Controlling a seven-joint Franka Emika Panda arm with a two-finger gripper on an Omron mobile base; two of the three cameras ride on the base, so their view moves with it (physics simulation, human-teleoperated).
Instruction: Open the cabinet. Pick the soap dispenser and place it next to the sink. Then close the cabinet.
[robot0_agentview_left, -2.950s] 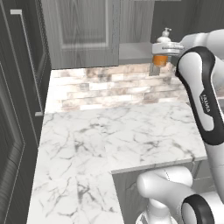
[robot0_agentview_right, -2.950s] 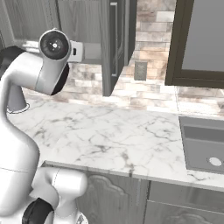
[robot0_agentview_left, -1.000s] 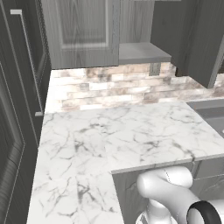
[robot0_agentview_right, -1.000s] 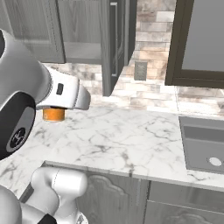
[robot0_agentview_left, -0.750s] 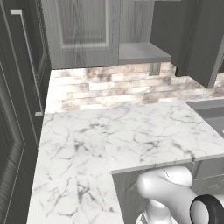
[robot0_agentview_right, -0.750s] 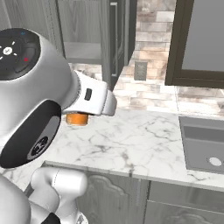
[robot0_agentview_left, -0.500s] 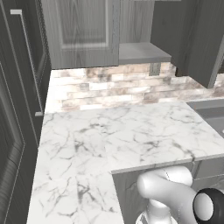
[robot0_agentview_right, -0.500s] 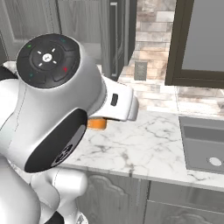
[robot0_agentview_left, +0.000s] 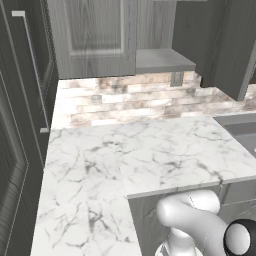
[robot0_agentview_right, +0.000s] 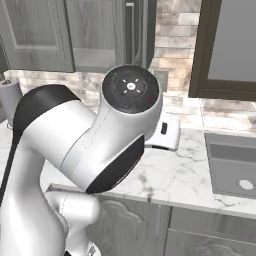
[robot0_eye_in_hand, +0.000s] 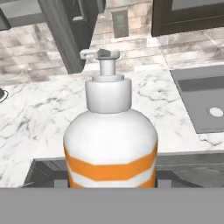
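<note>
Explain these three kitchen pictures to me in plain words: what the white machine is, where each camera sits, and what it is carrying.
Everything here is computer-rendered. The white machine is a robot arm on a base that can drive, standing at a white marble countertop.

Two cameras ride on the base, behind the arm, one to its left and one to its right. The left one shows the open cabinet with its grey shelf. The right one looks past the arm's big joint to the sink.

The third camera sits on the hand and looks along the gripper. Right in front of it is the soap dispenser, orange-striped with a white pump, upright and held above the countertop. The fingers themselves are hidden low in that picture, so the grip is judged from the bottle's position. The sink lies ahead to the right there.
</note>
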